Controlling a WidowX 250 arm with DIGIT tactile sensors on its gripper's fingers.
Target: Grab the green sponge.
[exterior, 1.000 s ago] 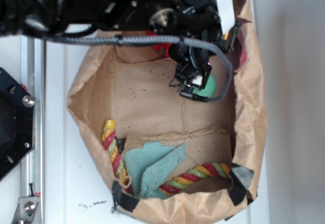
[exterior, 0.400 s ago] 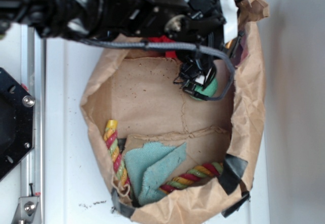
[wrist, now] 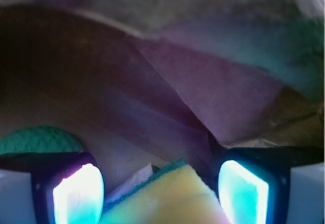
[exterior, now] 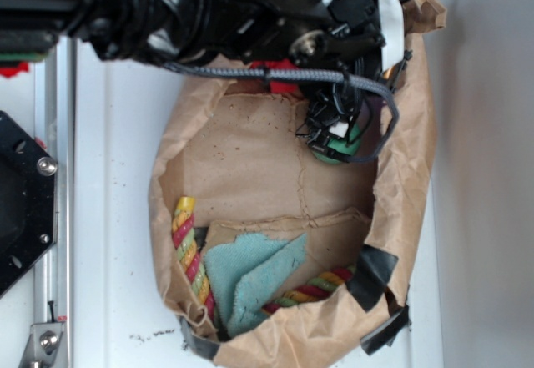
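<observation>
The tool (exterior: pixel 332 134) hides the green sponge (exterior: pixel 340 148).

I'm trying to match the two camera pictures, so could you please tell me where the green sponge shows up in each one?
Exterior: the green sponge sits at the upper right of the paper bag, hidden under the gripper.
Wrist: its yellow side and green layer show at the bottom centre, between the fingers.
Shared landmark: the crumpled brown paper bag wall behind it.
</observation>
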